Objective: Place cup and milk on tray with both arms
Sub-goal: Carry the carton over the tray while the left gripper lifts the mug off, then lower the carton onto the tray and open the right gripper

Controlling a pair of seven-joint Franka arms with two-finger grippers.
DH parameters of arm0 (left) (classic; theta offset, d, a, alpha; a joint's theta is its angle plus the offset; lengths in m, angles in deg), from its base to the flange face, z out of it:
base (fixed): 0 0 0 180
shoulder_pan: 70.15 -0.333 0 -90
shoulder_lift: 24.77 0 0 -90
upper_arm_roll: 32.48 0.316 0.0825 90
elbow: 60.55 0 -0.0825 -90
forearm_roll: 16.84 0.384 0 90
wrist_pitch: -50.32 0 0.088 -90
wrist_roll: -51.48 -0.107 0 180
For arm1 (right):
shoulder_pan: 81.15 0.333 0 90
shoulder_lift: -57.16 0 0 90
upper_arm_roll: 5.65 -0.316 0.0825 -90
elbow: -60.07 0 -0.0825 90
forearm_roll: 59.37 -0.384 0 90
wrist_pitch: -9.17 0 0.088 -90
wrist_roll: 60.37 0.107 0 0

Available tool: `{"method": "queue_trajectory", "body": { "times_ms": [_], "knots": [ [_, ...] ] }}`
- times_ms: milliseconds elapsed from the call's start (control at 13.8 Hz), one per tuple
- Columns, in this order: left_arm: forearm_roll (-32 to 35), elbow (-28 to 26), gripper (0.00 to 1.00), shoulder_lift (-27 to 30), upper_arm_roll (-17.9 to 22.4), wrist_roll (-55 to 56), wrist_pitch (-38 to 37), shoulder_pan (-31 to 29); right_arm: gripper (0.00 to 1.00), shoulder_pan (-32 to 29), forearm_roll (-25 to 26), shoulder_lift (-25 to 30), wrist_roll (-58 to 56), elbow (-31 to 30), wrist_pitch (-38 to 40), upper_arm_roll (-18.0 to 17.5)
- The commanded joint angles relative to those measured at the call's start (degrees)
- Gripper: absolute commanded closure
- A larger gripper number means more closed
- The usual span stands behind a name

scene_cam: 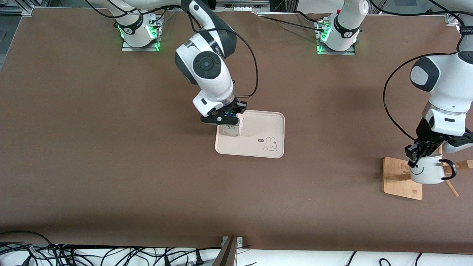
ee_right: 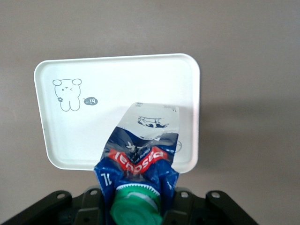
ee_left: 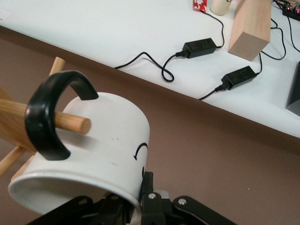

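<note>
**Milk over tray, cup still on its peg**

Front view: we see the right gripper (scene_cam: pixel 226 119) over the tray (scene_cam: pixel 258 147), at the tray's end toward the right arm, its fingers clenched on the top of the milk (scene_cam: pixel 232 129). The carton's base looks at or just above the tray surface; we cannot tell if it touches. The right arm reaches down steeply from its base, wrist near vertical. The left gripper (scene_cam: pixel 417 154) grips the rim of the cup (scene_cam: pixel 428 170) over the bamboo stand (scene_cam: pixel 399 177) at the left arm's end of the bench (scene_cam: pixel 111 166). The left forearm slants down toward the cup.

Left wrist view: the cup (ee_left: pixel 93 150) lies tilted, handle (ee_left: pixel 47 117) looped around a wooden peg (ee_left: pixel 72 123). Fingers (ee_left: pixel 147 187) pinch the cup wall at the rim. We judge the cup must slide along the peg until the handle clears before lifting, or the stand tips.

Right wrist view: milk (ee_right: pixel 140 150) upright, green cap (ee_right: pixel 133 208) between the fingers, tray (ee_right: pixel 70 140) underneath. To do this well, we lower until the base sits flat, well inside the rim, then release straight up.
</note>
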Motion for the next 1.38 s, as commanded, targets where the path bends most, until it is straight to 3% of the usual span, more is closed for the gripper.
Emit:
{"method": "queue_trajectory", "body": {
  "times_ms": [0,290,508,581,653,726,798,1161,1306],
  "knots": [
    [0.15,5.58,1.0,2.78,-2.82,-1.35,-15.47,-0.26,0.67,0.31,2.99,-1.36,0.66,2.24,0.27,0.61],
    [0.15,16.56,1.0,2.87,-7.21,-1.52,-37.54,-0.09,0.63,0.31,3.44,-3.29,0.75,2.15,-1.13,0.61],
    [0.15,21.68,1.0,1.73,-11.42,-1.44,-48.9,0.09,0.59,0.22,3.62,-4.52,0.75,2.06,-1.75,0.7],
    [0.07,21.86,1.0,1.12,-13.09,-1.35,-51.54,0.09,0.53,0.22,3.97,-4.96,0.75,2.06,-1.75,0.7],
    [0.07,21.86,1.0,0.59,-14.94,-0.82,-54.0,0.44,0.38,0.31,5.1,-5.4,0.75,2.06,-1.84,0.79],
    [0.07,21.86,1.0,-1.68,-16.17,-0.82,-54.98,0.7,0.07,0.31,5.9,-5.4,1.18,2.06,-1.75,0.7],
    [-0.02,21.86,1.0,-3.88,-16.88,-0.73,-55.08,1.4,0.0,0.31,5.9,-5.23,2.23,2.41,-1.75,0.79],
    [-0.03,22.3,1.0,-10.22,-16.98,-1.08,-54.99,6.93,0.0,0.31,5.91,-4.52,5.93,7.15,-0.79,0.97],
    [0.06,23.18,1.0,-11.89,-16.98,0.84,-54.99,7.82,0.0,-0.13,5.73,-1.55,6.64,7.25,0.52,0.97]
  ]
}}
